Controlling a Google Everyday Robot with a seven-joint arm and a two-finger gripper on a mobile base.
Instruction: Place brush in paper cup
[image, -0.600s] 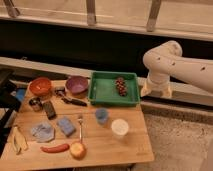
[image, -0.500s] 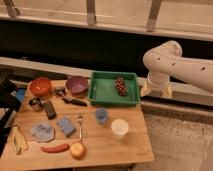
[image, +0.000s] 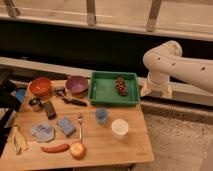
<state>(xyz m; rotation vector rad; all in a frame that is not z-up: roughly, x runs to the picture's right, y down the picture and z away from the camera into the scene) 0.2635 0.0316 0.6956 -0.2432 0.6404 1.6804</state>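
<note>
Brush lies flat nr the back-left of the tabletop, just in front of the purple bowl. Paper cup stands upright nr the front-right corner, well apart from the brush, w/ a blue cup just beside it. Claw hangs off the tabletop's right edge, past the green tray, fingers spread, holding nothing.

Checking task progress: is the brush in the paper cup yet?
Out. The brush lies by the purple bowl, apart from the paper cup; the tool hangs beside the green tray.
</note>
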